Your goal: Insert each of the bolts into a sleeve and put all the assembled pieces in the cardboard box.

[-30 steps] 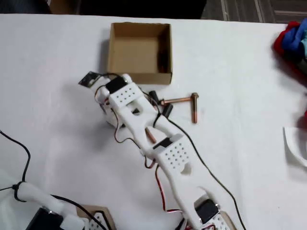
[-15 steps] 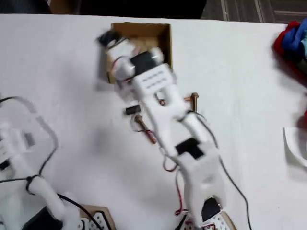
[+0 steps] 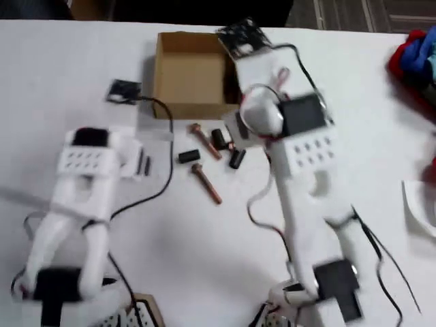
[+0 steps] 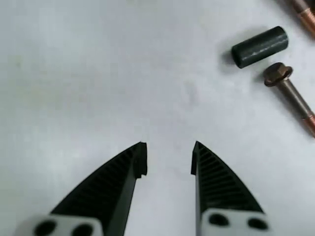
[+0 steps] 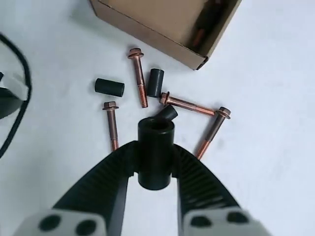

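Note:
My right gripper [image 5: 156,149] hangs above the parts, shut on an upright black sleeve [image 5: 156,142]. Beneath it several copper bolts lie loose, one [image 5: 138,73] near the cardboard box [image 5: 147,32], one [image 5: 112,123] off to the side. Three black sleeves [image 5: 109,87] [image 5: 156,82] [image 5: 167,114] lie among them. A dark piece [image 5: 206,19] rests inside the box. My left gripper [image 4: 168,160] is open just over the bare table, short of a sleeve [image 4: 260,46] and a bolt [image 4: 290,96]. From above, the left gripper [image 3: 144,165] sits left of the sleeve [image 3: 189,156].
The white table [image 3: 170,238] runs wide to the left and front. A small black module [image 3: 122,90] with a cable [image 3: 163,129] lies left of the box [image 3: 197,71]. Coloured cloth [image 3: 415,54] and a white object [image 3: 419,204] sit at the right edge.
The right arm has swung from the left of the parts up and over to the right. The left arm has come in from the lower left towards the parts.

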Robot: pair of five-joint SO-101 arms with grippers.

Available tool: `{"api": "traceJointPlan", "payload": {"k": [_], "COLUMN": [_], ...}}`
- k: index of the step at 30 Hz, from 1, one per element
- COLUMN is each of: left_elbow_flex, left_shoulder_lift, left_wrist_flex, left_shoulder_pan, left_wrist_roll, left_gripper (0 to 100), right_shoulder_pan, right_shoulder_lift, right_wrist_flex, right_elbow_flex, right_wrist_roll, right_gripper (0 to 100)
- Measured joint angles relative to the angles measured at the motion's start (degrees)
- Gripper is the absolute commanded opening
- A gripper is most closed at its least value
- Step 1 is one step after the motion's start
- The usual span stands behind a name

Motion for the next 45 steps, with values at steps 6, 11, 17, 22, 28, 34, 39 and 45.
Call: {"api": "traceJointPlan", "payload": {"k": [6, 11, 17, 22, 28, 34, 39, 45], "left_elbow_flex": [-15.1, -31.3, -44.1, -47.5, -55.1, -63.1, -68.0, -69.0], "left_shoulder_lift": [19.5, 30.2, 39.2, 46.9, 54.9, 58.5, 58.5, 58.5], "left_wrist_flex": [8.5, 22.1, 25.9, 26.2, 26.5, 26.9, 29.9, 30.1], "left_shoulder_pan": [9.4, 15.3, 21.3, 23.3, 23.4, 23.7, 23.7, 25.5], "left_wrist_roll": [15.4, 32.4, 35.7, 38.5, 47.3, 51.9, 52.3, 52.3], "left_gripper": [17, 17, 17, 17, 17, 17, 17, 17], "right_shoulder_pan": [3.2, 5.5, 7.4, 7.5, 7.5, 7.5, 7.5, 7.5], "right_shoulder_lift": [-15.7, -22.1, -22.8, -23.1, -23.1, -23.1, -23.1, -23.1], "right_wrist_flex": [-9.1, -13.5, -14.1, -14.1, -14.1, -14.1, -14.1, -14.1], "right_elbow_flex": [20.9, 30.9, 31.4, 31.4, 31.6, 31.6, 31.6, 31.6], "right_wrist_roll": [0.0, 0.0, 0.0, 0.0, 0.0, 0.0, 0.0, 0.0], "right_gripper": [2.1, 2.1, 2.1, 2.1, 2.1, 2.1, 2.1, 2.1]}}
